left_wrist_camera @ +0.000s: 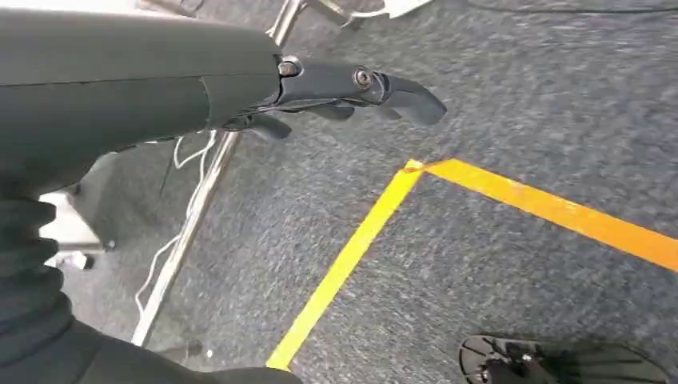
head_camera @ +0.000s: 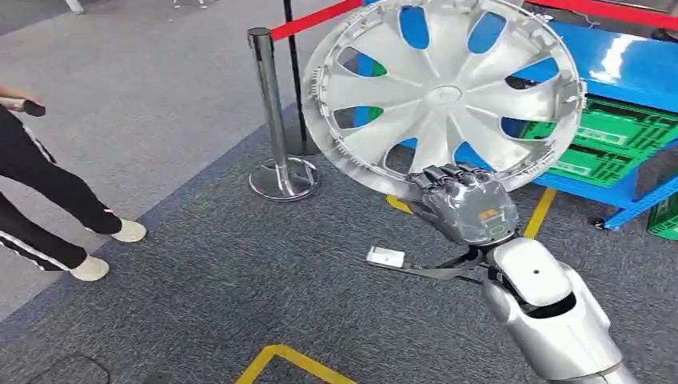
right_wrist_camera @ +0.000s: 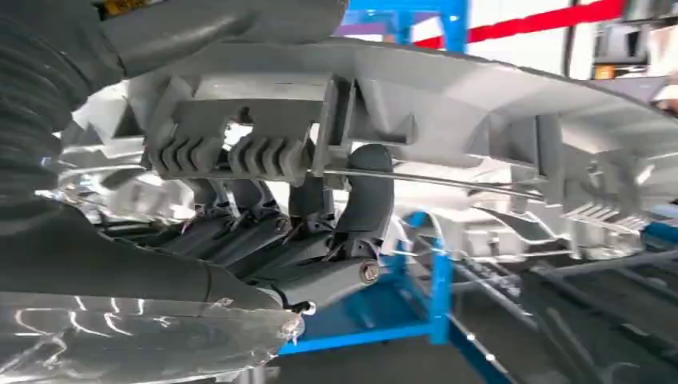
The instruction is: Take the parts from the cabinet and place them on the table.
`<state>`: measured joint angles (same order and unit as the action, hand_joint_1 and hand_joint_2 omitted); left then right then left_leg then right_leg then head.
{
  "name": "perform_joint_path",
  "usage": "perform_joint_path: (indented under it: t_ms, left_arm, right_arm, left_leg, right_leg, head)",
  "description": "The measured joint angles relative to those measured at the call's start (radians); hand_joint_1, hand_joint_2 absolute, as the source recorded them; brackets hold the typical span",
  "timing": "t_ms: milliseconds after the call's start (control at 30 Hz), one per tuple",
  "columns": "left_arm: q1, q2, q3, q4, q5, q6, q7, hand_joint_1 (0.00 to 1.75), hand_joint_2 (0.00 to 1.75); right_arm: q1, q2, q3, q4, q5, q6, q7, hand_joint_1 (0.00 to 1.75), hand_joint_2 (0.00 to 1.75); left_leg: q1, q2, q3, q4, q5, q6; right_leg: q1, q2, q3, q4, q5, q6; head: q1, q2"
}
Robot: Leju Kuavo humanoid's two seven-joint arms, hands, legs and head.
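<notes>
The right hand (head_camera: 464,200) grips a silver hubcap (head_camera: 442,94) by its lower rim and holds it upright in the air over the grey carpet (head_camera: 224,272), back toward the head camera; in the right wrist view the fingers (right_wrist_camera: 352,208) curl round the rim's inner clips. Behind it stands a blue rack (head_camera: 632,72) with green crates (head_camera: 616,136), and a stanchion (head_camera: 272,120) with red tape is to one side. The left hand (left_wrist_camera: 352,88) hangs over the floor near a yellow line (left_wrist_camera: 352,256), fingers loosely extended, holding nothing. A person's legs (head_camera: 48,200) stand well apart. This looks like the carry step: the part is out, the table is not in sight, so the next move calls for turning toward it while keeping the grip firm.
</notes>
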<state>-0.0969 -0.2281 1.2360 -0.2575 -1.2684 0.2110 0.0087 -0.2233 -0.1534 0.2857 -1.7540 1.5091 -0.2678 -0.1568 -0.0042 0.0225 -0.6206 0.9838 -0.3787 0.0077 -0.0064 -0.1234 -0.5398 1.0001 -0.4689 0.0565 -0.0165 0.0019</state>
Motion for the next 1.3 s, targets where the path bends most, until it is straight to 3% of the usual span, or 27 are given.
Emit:
perform_joint_path:
  t_ms: [33, 67, 133, 167, 200, 233, 300, 333, 367, 500, 567, 600, 667, 700, 733, 800, 833, 867, 900, 1000, 1033, 1067, 1100, 1167, 1200, 1233, 1300]
  left_arm:
    - [0.002, 0.000, 0.000, 0.000, 0.001, -0.002, 0.000, 0.00, 1.75]
    - [0.000, 0.000, 0.000, 0.000, 0.002, -0.004, 0.000, 0.00, 1.75]
    - [-0.002, -0.002, 0.000, 0.000, 0.001, -0.012, 0.002, 0.00, 1.75]
    - [-0.002, -0.002, 0.000, 0.000, 0.001, -0.014, 0.003, 0.00, 1.75]
    - [0.000, -0.001, 0.000, 0.000, 0.000, -0.016, 0.003, 0.00, 1.75]
    - [0.000, 0.000, 0.000, 0.000, 0.000, -0.018, 0.006, 0.00, 1.75]
    - [0.001, -0.001, 0.000, 0.000, 0.000, -0.020, 0.008, 0.00, 1.75]
    - [0.001, -0.002, 0.000, 0.000, -0.001, -0.020, 0.010, 0.00, 1.75]
    - [-0.001, -0.002, 0.000, 0.000, -0.002, -0.021, 0.011, 0.00, 1.75]
    - [0.008, -0.001, 0.000, 0.000, -0.009, -0.026, 0.015, 0.00, 1.75]
    - [0.010, -0.001, 0.000, 0.000, -0.012, -0.026, 0.015, 0.00, 1.75]
    - [0.006, -0.001, 0.000, 0.000, -0.017, -0.026, 0.015, 0.00, 1.75]
    - [0.005, -0.002, 0.000, 0.000, -0.020, -0.026, 0.015, 0.00, 1.75]
    - [0.006, -0.003, 0.000, 0.000, -0.022, -0.026, 0.015, 0.00, 1.75]
    - [0.008, -0.004, 0.000, 0.000, -0.026, -0.027, 0.015, 0.00, 1.75]
    - [0.009, -0.004, -0.001, 0.000, -0.029, -0.027, 0.014, 0.00, 1.75]
    - [0.008, -0.004, -0.002, 0.000, -0.030, -0.027, 0.014, 0.00, 1.75]
    - [0.005, -0.006, -0.003, 0.000, -0.033, -0.028, 0.014, 0.00, 1.75]
    - [0.002, -0.007, -0.003, 0.000, -0.037, -0.029, 0.014, 0.00, 1.75]
    - [0.008, -0.005, -0.003, 0.000, -0.039, -0.029, 0.014, 0.00, 1.75]
    - [0.010, -0.005, -0.004, 0.000, -0.040, -0.029, 0.014, 0.00, 1.75]
    - [0.010, -0.005, -0.004, 0.000, -0.041, -0.029, 0.014, 0.00, 1.75]
    - [0.008, -0.005, -0.004, 0.000, -0.043, -0.029, 0.014, 0.00, 1.75]
    - [0.006, -0.007, -0.005, 0.000, -0.048, -0.029, 0.014, 0.00, 1.75]
    - [0.008, -0.007, -0.005, 0.000, -0.051, -0.030, 0.014, 0.00, 1.75]
    - [0.009, -0.007, -0.005, 0.000, -0.051, -0.030, 0.014, 0.00, 1.75]
    - [0.009, -0.007, -0.005, 0.000, -0.053, -0.031, 0.014, 0.00, 1.75]
  right_arm:
    - [0.000, -0.003, 0.000, 0.000, 0.000, 0.000, 0.000, 1.75, 1.75]
    - [0.001, -0.004, 0.000, 0.000, -0.001, -0.002, 0.001, 1.75, 1.75]
    - [0.010, -0.005, 0.000, 0.000, -0.002, -0.005, 0.002, 1.75, 1.75]
    - [0.017, -0.007, 0.000, 0.001, -0.005, -0.006, 0.002, 1.75, 1.75]
    - [0.023, -0.010, 0.000, 0.001, -0.008, -0.007, 0.002, 1.75, 1.75]
    - [0.028, -0.011, 0.000, 0.001, -0.011, -0.007, 0.002, 1.75, 1.75]
    - [0.032, -0.013, 0.000, 0.001, -0.015, -0.007, 0.002, 1.75, 1.75]
    - [0.033, -0.015, 0.000, 0.000, -0.015, -0.008, 0.003, 1.75, 1.75]
    - [0.035, -0.015, 0.000, 0.000, -0.016, -0.008, 0.003, 1.75, 1.75]
    - [0.041, -0.019, -0.002, 0.000, -0.018, -0.018, 0.003, 1.75, 1.75]
    - [0.046, -0.019, -0.002, -0.004, -0.019, -0.018, 0.003, 1.75, 1.75]
    - [0.053, -0.019, -0.005, -0.006, -0.022, -0.021, 0.003, 1.75, 1.75]
    - [0.061, -0.022, -0.013, -0.007, -0.022, -0.022, 0.005, 1.75, 1.75]
    - [0.067, -0.023, -0.015, -0.007, -0.023, -0.023, 0.005, 1.75, 1.75]
    - [0.072, -0.024, -0.016, -0.008, -0.023, -0.024, 0.005, 1.75, 1.75]
    - [0.077, -0.026, -0.018, -0.008, -0.023, -0.024, 0.005, 1.75, 1.75]
    - [0.080, -0.027, -0.021, -0.010, -0.024, -0.024, 0.005, 1.75, 1.75]
    - [0.084, -0.028, -0.025, -0.011, -0.025, -0.024, 0.005, 1.75, 1.75]
    - [0.086, -0.032, -0.029, -0.012, -0.026, -0.026, 0.005, 1.75, 1.75]
    - [0.092, -0.034, -0.031, -0.014, -0.027, -0.027, 0.003, 1.75, 1.75]
    - [0.092, -0.035, -0.031, -0.016, -0.027, -0.027, 0.003, 1.75, 1.75]
    - [0.095, -0.036, -0.032, -0.018, -0.028, -0.028, 0.003, 1.75, 1.75]
    - [0.100, -0.039, -0.036, -0.019, -0.029, -0.029, 0.004, 1.75, 1.75]
    - [0.108, -0.043, -0.043, -0.019, -0.029, -0.029, 0.004, 1.75, 1.75]
    - [0.114, -0.044, -0.043, -0.019, -0.028, -0.029, 0.004, 1.75, 1.75]
    - [0.119, -0.044, -0.044, -0.019, -0.028, -0.029, 0.004, 1.75, 1.75]
    - [0.126, -0.044, -0.048, -0.019, -0.028, -0.029, 0.004, 1.75, 1.75]
  left_leg:
    - [0.004, -0.010, 0.000, -0.001, 0.001, 0.005]
    - [0.004, -0.020, 0.000, -0.001, 0.002, 0.012]
    - [0.002, -0.046, -0.002, -0.001, 0.003, 0.017]
    - [0.001, -0.061, -0.002, -0.001, 0.003, 0.018]
    - [0.000, -0.076, -0.001, -0.001, 0.003, 0.018]
    - [0.000, -0.091, -0.001, 0.000, 0.004, 0.018]
    - [0.001, -0.120, -0.001, 0.003, 0.005, 0.016]
    - [0.002, -0.131, -0.003, 0.006, 0.005, 0.014]
    - [-0.005, -0.143, -0.011, 0.014, 0.006, 0.007]
    - [0.006, -0.188, -0.027, 0.008, 0.022, -0.018]
    - [-0.003, -0.076, -0.052, 0.060, -0.023, -0.025]
    - [0.000, -0.049, -0.090, 0.139, -0.068, -0.031]
    - [0.006, -0.035, -0.161, 0.294, -0.131, -0.038]
    - [0.009, -0.035, -0.173, 0.323, -0.134, -0.040]
    - [0.011, -0.034, -0.161, 0.308, -0.117, -0.041]
    - [0.012, -0.018, -0.080, 0.167, -0.043, -0.040]
    - [0.011, 0.017, -0.023, 0.074, -0.012, -0.038]
    - [0.001, 0.068, 0.005, 0.025, -0.021, -0.039]
    - [0.002, 0.049, 0.001, 0.020, -0.018, -0.021]
    - [-0.005, 0.012, -0.006, 0.018, -0.016, -0.002]
    - [0.003, -0.001, -0.002, 0.014, -0.012, 0.005]
    - [0.003, -0.011, -0.002, 0.014, -0.013, 0.011]
    - [0.003, -0.022, -0.003, 0.014, -0.012, 0.018]
    - [0.002, -0.051, -0.003, 0.014, -0.012, 0.022]
    - [0.001, -0.066, -0.002, 0.014, -0.011, 0.022]
    - [0.001, -0.081, -0.002, 0.014, -0.011, 0.023]
    - [0.002, -0.112, 0.000, 0.015, -0.010, 0.020]
  right_leg:
    - [-0.004, 0.058, -0.012, 0.024, -0.021, 0.004]
    - [-0.004, 0.095, -0.035, 0.080, -0.056, 0.002]
    - [-0.002, 0.121, -0.118, 0.254, -0.130, 0.001]
    - [-0.001, 0.122, -0.153, 0.320, -0.148, 0.000]
    - [-0.001, 0.123, -0.168, 0.335, -0.139, -0.003]
    - [-0.001, 0.123, -0.159, 0.301, -0.106, -0.005]
    - [-0.003, 0.144, -0.087, 0.134, -0.010, -0.011]
    - [-0.008, 0.190, -0.051, 0.055, 0.023, -0.011]
    - [-0.015, 0.226, -0.039, 0.022, 0.009, -0.012]
    - [-0.010, 0.183, -0.033, 0.022, 0.016, -0.024]
    - [-0.010, 0.156, -0.029, 0.016, 0.020, -0.036]
    - [-0.008, 0.140, -0.030, 0.016, 0.020, -0.038]
    - [-0.006, 0.106, -0.031, 0.016, 0.019, -0.040]
    - [-0.006, 0.092, -0.031, 0.016, 0.019, -0.040]
    - [-0.006, 0.079, -0.030, 0.016, 0.018, -0.040]
    - [-0.006, 0.054, -0.029, 0.016, 0.016, -0.037]
    - [-0.006, 0.042, -0.025, 0.016, 0.014, -0.034]
    - [0.004, 0.034, -0.025, 0.019, 0.010, -0.026]
    - [0.006, 0.025, -0.028, 0.021, 0.008, -0.020]
    - [0.002, -0.010, -0.017, 0.014, 0.005, -0.004]
    - [-0.005, 0.012, -0.027, 0.021, -0.005, 0.005]
    - [-0.006, 0.072, -0.036, 0.058, -0.032, 0.006]
    - [-0.005, 0.101, -0.067, 0.127, -0.068, 0.004]
    - [-0.003, 0.123, -0.153, 0.301, -0.135, 0.004]
    - [-0.002, 0.124, -0.180, 0.343, -0.141, 0.003]
    - [-0.002, 0.124, -0.182, 0.335, -0.123, 0.001]
    - [-0.005, 0.131, -0.124, 0.198, -0.035, -0.003]
  head:
    - [0.004, 0.000]
    - [0.007, 0.000]
    - [0.012, 0.000]
    - [0.011, 0.000]
    - [0.011, 0.000]
    - [0.011, 0.000]
    - [0.012, 0.000]
    - [0.012, 0.000]
    - [0.011, 0.000]
    - [0.010, 0.000]
    - [-0.002, 0.000]
    - [-0.003, 0.000]
    - [-0.003, 0.000]
    - [-0.003, 0.000]
    - [-0.003, 0.000]
    - [-0.003, 0.000]
    - [-0.004, 0.000]
    - [-0.004, 0.000]
    - [-0.001, 0.000]
    - [0.004, 0.000]
    - [0.004, 0.000]
    - [0.008, 0.000]
    - [0.011, 0.000]
    - [0.015, 0.000]
    - [0.015, 0.000]
    - [0.015, 0.000]
    - [0.015, 0.000]
